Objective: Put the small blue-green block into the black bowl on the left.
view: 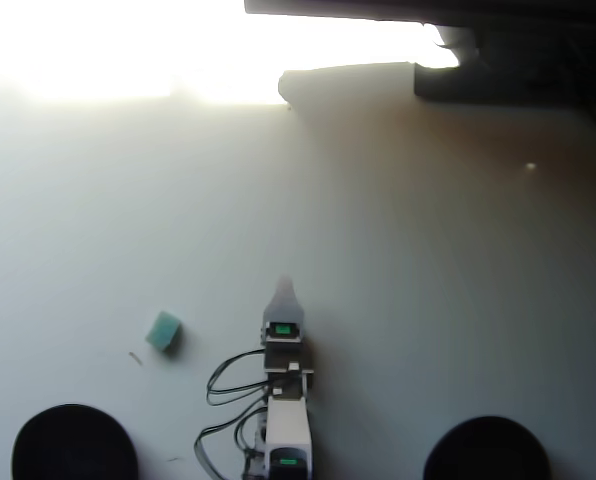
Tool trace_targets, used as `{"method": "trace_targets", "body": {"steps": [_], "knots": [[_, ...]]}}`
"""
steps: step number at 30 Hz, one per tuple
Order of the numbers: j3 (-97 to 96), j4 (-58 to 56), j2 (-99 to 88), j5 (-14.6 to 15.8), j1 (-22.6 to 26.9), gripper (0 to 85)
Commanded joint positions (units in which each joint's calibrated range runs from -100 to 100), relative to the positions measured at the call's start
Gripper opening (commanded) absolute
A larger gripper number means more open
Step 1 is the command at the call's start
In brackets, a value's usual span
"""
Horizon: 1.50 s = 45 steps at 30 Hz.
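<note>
In the overhead view the small blue-green block (164,332) lies on the pale table, left of the arm. The black bowl (74,443) sits at the bottom left corner, below and left of the block, partly cut off by the frame edge. My gripper (283,289) points up the picture from the arm at bottom centre, about a hand's width right of the block and apart from it. Only one pale tapered tip shows, so whether the jaws are parted stays hidden. Nothing is visibly held.
A second black bowl (487,449) sits at the bottom right. Black cables (223,385) loop left of the arm. A dark overhanging object (498,50) fills the top right. Strong glare washes out the top left of the table.
</note>
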Motion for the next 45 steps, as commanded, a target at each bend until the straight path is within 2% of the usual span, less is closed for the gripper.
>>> {"method": "trace_targets", "body": {"steps": [1,45], "knots": [[-1.2,-0.1,0.0,0.0,0.0,49.1],[-1.1,-0.3,-1.0,-0.3,1.2,48.6]]}}
